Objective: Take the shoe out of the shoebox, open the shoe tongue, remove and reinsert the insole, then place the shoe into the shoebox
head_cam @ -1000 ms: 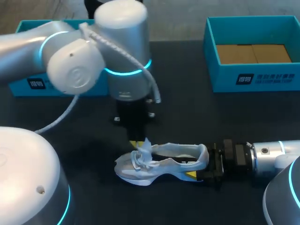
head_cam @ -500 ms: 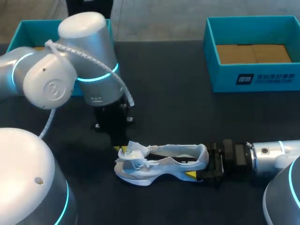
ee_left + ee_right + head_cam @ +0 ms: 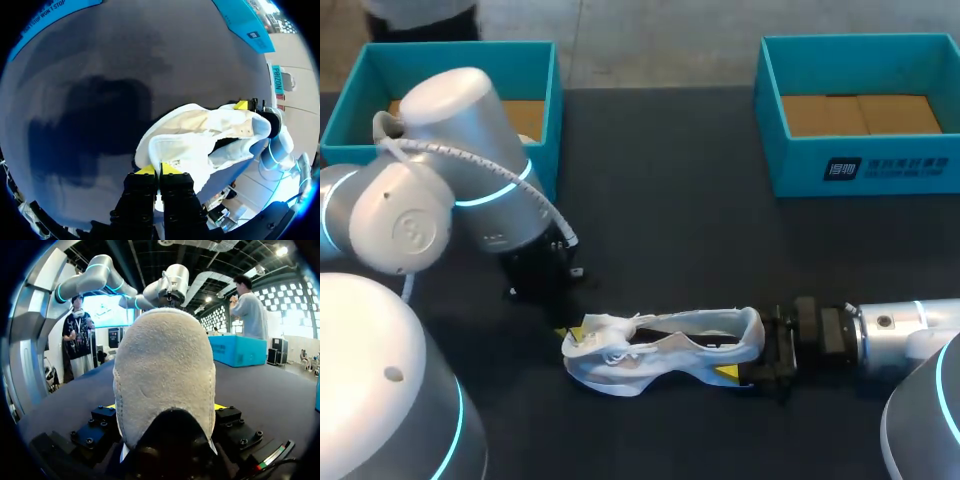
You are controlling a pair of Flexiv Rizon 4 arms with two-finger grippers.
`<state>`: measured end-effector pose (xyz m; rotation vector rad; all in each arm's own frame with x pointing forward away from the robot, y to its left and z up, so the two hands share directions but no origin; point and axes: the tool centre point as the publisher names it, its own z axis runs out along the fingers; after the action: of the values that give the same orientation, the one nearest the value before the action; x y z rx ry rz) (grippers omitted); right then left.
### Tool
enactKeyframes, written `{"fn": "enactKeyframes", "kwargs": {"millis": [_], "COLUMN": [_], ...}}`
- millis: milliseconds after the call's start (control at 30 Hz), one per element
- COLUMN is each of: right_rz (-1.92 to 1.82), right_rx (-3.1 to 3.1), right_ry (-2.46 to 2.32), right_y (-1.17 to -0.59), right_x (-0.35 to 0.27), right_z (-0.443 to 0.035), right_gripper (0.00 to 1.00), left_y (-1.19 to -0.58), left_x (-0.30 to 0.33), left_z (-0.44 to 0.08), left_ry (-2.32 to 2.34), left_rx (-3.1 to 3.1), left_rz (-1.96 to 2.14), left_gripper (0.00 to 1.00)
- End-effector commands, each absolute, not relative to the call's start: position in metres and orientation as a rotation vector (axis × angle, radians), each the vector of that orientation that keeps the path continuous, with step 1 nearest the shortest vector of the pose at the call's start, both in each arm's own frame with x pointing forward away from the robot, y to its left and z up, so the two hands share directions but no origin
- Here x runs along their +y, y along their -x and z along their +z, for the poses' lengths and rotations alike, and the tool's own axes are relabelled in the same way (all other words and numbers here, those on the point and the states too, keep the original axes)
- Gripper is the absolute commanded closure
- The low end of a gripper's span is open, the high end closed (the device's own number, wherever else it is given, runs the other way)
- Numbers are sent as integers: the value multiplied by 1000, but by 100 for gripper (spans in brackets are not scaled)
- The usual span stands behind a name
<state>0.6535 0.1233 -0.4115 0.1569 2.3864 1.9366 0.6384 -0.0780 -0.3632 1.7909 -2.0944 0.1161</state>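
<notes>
A matte black table (image 3: 690, 190) spans the frame, its far edge near the top; lighting seems diffuse.

Soft white cloth shoe (image 3: 620, 365) with fuzzy heel; matt black bench (image 3: 700, 220); teal cardboard box (image 3: 860, 160); glossy smooth silvery left arm (image 3: 450, 190).

Black print on shoebox (image 3: 800, 166) wall

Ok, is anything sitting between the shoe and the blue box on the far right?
Nothing visible: only bare black table separates the shoe from that box. The right gripper grips its heel.
</notes>
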Motion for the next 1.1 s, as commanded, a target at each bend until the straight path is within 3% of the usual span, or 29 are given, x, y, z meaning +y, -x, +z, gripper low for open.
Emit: {"fn": "enactKeyframes", "kwargs": {"millis": [33,233,267,300,400,667,933,1100], "right_rz": [1931,1931,1931,1931,1931,1931,1931,1931], "right_rx": [2386,2386,2386,2386,2386,2386,2386,2386], "right_ry": [-161,-161,-161,-161,-161,-161,-161,-161], "right_y": [-652,-652,-652,-652,-652,-652,-652,-652], "right_x": [123,123,123,123,123,123,123,123], "right_z": [-412,-412,-412,-412,-412,-412,-412,-412], "right_gripper": [100,100,100,100,100,100,100,100], "left_y": [-638,-637,-636,-634,-629,-629,-637,-644], "left_x": [-66,-61,-60,-60,-61,-69,-82,-93], "left_z": [-360,-331,-322,-318,-300,-270,-232,-206], "left_ry": [-1755,-1702,-1685,-1678,-1636,-1547,-1425,-1239], "left_rx": [-2049,-2110,-2137,-2150,-2224,-2392,-2586,-2712], "left_rz": [185,263,279,285,322,349,385,409], "left_gripper": [59,38,29,26,26,37,37,51]}}
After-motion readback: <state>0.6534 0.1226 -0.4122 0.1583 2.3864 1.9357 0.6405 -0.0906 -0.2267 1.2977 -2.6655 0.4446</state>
